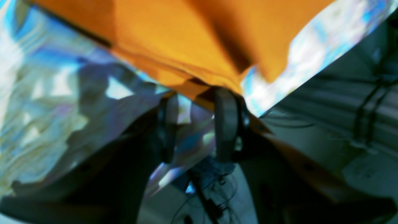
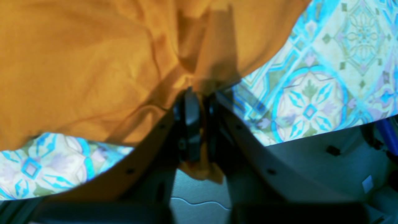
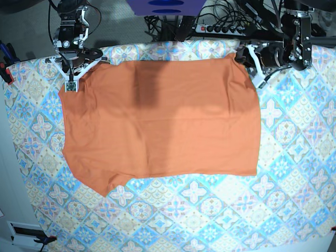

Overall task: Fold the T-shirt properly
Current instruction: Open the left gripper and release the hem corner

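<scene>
The orange T-shirt (image 3: pixel 157 115) lies spread flat on the tile-patterned tablecloth (image 3: pixel 294 157), with one short sleeve at the near left. My right gripper (image 3: pixel 70 84) is at the shirt's far left corner. In the right wrist view it (image 2: pixel 200 93) is shut on a pinch of orange cloth (image 2: pixel 93 62), and a bit of cloth hangs behind the fingers. My left gripper (image 3: pixel 253 65) is at the far right corner. In the blurred left wrist view its fingers (image 1: pixel 227 124) stand apart, with the shirt's edge (image 1: pixel 186 46) at their tips and the tablecloth showing between them.
The table's far edge runs just behind both grippers; floor and cables (image 1: pixel 367 112) show beyond it. A power strip (image 3: pixel 226 26) and a blue box (image 3: pixel 165 6) sit behind the table. Clamps (image 3: pixel 5 58) hold the cloth at the left edge.
</scene>
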You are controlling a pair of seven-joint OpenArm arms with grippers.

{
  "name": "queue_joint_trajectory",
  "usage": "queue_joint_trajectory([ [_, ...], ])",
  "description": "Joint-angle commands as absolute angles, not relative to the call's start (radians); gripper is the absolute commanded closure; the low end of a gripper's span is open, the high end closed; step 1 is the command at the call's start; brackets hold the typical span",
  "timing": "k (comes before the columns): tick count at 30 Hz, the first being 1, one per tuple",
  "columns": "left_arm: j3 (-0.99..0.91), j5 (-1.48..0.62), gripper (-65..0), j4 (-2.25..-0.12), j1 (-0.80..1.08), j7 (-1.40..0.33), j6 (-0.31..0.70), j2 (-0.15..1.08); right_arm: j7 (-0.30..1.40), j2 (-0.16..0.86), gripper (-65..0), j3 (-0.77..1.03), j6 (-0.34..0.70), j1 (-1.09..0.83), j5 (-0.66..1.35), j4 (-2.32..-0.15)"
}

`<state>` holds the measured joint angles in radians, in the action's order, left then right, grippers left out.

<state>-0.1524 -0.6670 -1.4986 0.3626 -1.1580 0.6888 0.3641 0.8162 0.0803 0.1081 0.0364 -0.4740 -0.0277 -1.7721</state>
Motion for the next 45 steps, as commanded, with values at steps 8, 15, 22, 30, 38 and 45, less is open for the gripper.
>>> queue_joint_trajectory([
  [8, -0.156, -0.664, 0.0, -1.514, 0.372, -1.185, 0.698, 0.36, 0.8, 0.085, 0.0, 0.111, 0.033, -0.473, -0.038, -1.788],
  [15, -0.289, -0.661, 0.0, -1.547, 0.378, -1.194, 0.698, 0.361, 0.797, 0.085, 0.0, 0.111, 0.033, -0.473, -0.038, -1.788],
  [22, -0.36, -0.661, 0.0, -1.549, 0.377, -1.196, 0.698, 0.364, 0.796, 0.085, 0.0, 0.11, 0.033, -0.473, -0.038, -1.79],
  [30, -0.355, -0.664, 0.0, -1.561, 0.372, -1.199, 0.698, 0.364, 0.794, 0.085, 0.0, 0.116, 0.033, -0.473, -0.039, -1.796],
  [38, -0.361, -0.664, -12.1, -1.643, 0.381, -1.265, 0.698, 0.363, 0.794, 0.085, -2.0, 0.116, 0.033, -0.473, -0.039, -1.79],
  [45, -0.404, -0.707, -31.0, -1.707, 0.466, -1.26, 0.698, 0.363, 0.794, 0.085, -11.7, 0.116, 0.033, -0.473, -0.039, -1.79],
])
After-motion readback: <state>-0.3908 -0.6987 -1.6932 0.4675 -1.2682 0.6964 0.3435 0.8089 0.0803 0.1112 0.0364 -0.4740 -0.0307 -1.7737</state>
